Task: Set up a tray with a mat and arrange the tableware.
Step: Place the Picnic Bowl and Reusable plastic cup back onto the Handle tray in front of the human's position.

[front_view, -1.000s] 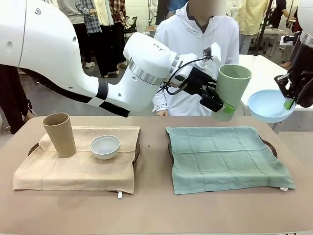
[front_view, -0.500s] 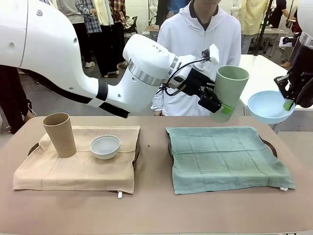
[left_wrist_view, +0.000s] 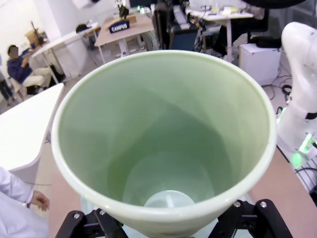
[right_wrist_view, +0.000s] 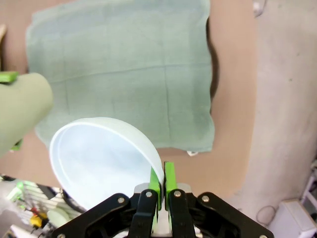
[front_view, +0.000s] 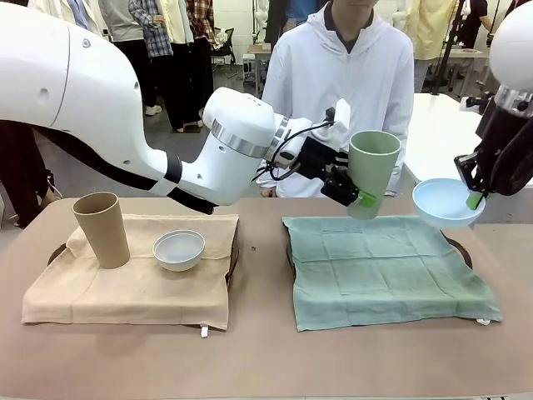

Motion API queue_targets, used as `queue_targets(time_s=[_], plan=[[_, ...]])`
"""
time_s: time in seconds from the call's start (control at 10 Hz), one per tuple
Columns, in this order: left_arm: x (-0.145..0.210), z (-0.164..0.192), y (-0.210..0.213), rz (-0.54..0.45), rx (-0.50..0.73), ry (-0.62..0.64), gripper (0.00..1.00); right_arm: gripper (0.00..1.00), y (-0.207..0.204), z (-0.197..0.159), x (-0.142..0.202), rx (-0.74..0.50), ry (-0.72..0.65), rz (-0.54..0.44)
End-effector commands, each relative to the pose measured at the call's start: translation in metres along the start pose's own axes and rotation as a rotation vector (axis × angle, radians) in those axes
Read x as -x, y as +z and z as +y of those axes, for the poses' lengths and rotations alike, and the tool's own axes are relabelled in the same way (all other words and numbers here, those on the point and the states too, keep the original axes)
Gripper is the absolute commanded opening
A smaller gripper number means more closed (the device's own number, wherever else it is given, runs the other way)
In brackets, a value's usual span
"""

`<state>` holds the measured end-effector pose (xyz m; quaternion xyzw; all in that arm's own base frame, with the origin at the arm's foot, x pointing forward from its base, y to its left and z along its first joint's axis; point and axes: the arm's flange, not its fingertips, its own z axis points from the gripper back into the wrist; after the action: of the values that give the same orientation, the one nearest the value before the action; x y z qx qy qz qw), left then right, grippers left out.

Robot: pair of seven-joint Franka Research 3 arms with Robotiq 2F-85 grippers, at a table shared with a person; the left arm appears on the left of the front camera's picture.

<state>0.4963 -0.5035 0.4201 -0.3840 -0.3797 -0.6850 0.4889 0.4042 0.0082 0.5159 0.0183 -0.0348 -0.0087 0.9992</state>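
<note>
Busy workroom behind, with other tables and people standing about; nearer, a person in a white hooded top (front_view: pixel 337 79) waits at the far side of the brown table (front_view: pixel 258 350). On that table a tan mat (front_view: pixel 133 279) carries the tan cup (front_view: pixel 102 229) at its 10 o'clock corner and the white bowl (front_view: pixel 179 249) near its middle, while the green mat (front_view: pixel 387 267) lies bare. The left gripper (front_view: pixel 356 196) has its jaws spread wide around the lower wall of the pale green cup (front_view: pixel 371 173), which hangs slightly tilted above the green mat's 12 o'clock edge; in the left wrist view the cup's mouth (left_wrist_view: pixel 163 134) gapes just ahead of the fingers. The right gripper (front_view: pixel 473 200) is closed tight on the rim of the light blue bowl (front_view: pixel 445 202), held in the air off the mat's 2 o'clock corner, the bowl hanging toward 9 o'clock from the green pads (right_wrist_view: pixel 169 176). Both pieces look like light, stiff, smooth plastic: the cup probably wants a firm squeeze low on its wall, and the rim-pinched bowl could swing or slip.
</note>
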Motion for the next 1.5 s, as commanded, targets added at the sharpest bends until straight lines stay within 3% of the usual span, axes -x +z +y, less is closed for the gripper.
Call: queue_targets(time_s=[0.0,0.7,0.9,1.0,1.4], plan=[[0.021,-0.013,0.002,-0.069,0.019,-0.013,0.83,0.05,-0.021,0.000,-0.008,-0.042,0.026,-0.010],[0.091,-0.021,-0.001,-0.023,0.022,-0.009,0.83,0.05,-0.105,0.004,-0.044,-0.103,0.139,0.008],[0.099,-0.019,-0.001,-0.013,-0.017,-0.016,0.83,0.05,-0.106,0.002,-0.042,-0.116,0.107,0.001],[0.093,-0.013,-0.003,0.009,0.034,0.017,0.83,0.05,-0.106,0.006,-0.044,-0.064,0.117,0.026],[0.102,-0.008,-0.009,0.014,0.032,0.036,0.83,0.05,-0.115,0.002,-0.052,-0.068,0.112,0.043]])
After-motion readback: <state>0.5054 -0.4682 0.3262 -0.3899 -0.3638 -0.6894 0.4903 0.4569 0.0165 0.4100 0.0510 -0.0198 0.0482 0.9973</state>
